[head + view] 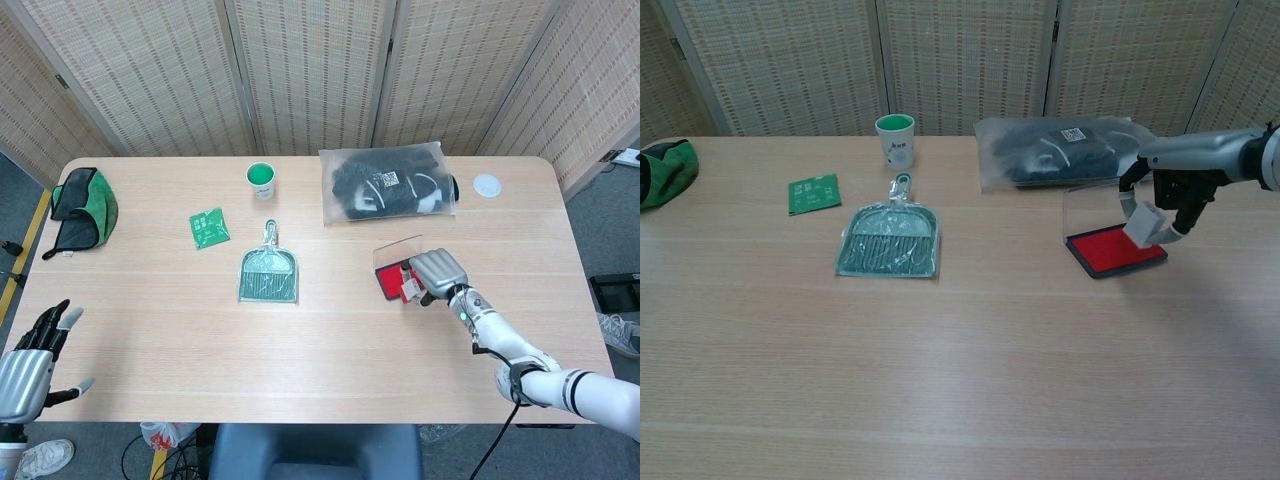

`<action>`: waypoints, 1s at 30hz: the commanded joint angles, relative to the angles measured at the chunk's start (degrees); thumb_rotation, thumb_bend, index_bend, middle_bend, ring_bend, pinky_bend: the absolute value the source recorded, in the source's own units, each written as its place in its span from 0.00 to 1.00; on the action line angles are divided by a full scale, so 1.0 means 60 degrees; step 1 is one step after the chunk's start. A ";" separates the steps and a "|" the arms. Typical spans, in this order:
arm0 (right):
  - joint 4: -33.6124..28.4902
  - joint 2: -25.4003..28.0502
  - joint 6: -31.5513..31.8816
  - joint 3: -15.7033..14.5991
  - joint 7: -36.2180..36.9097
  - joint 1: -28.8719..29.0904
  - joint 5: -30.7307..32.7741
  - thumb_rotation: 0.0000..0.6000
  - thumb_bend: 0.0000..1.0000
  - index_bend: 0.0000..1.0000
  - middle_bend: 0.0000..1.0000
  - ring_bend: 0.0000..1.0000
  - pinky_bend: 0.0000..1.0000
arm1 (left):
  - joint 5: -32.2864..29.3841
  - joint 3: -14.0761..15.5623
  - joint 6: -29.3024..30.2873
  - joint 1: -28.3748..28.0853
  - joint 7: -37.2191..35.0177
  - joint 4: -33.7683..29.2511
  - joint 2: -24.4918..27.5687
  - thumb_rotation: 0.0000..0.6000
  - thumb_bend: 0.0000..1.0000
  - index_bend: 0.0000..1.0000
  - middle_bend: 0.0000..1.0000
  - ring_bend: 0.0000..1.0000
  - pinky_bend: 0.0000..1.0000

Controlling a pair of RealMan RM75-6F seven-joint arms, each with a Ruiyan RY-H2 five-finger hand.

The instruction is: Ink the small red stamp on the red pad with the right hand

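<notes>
The red ink pad (1113, 250) lies open on the table right of centre, its clear lid (1090, 205) standing up behind it. My right hand (1180, 190) holds the small stamp (1143, 225), which looks grey-white here, tilted just above the pad's right end. In the head view the right hand (437, 272) covers the pad's right edge, with the stamp (411, 290) showing red and white under it beside the pad (391, 281). My left hand (30, 365) hangs off the table's near left corner, fingers apart, holding nothing.
A green dustpan (888, 242) lies mid-table, with a green card (814, 193) and a green cup (895, 140) behind it. A black item in a plastic bag (1065, 150) sits just behind the pad. A green-black pouch (82, 205) and a white disc (487, 185) lie at the far corners.
</notes>
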 commanded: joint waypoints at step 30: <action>0.0114 -0.0861 -0.0170 -0.1114 -0.1703 0.0763 0.1308 1.00 0.35 0.90 0.91 0.75 0.74 | 0.0106 0.0057 0.0138 0.0068 -0.0160 -0.0042 0.0091 1.00 0.18 0.04 0.00 0.00 0.26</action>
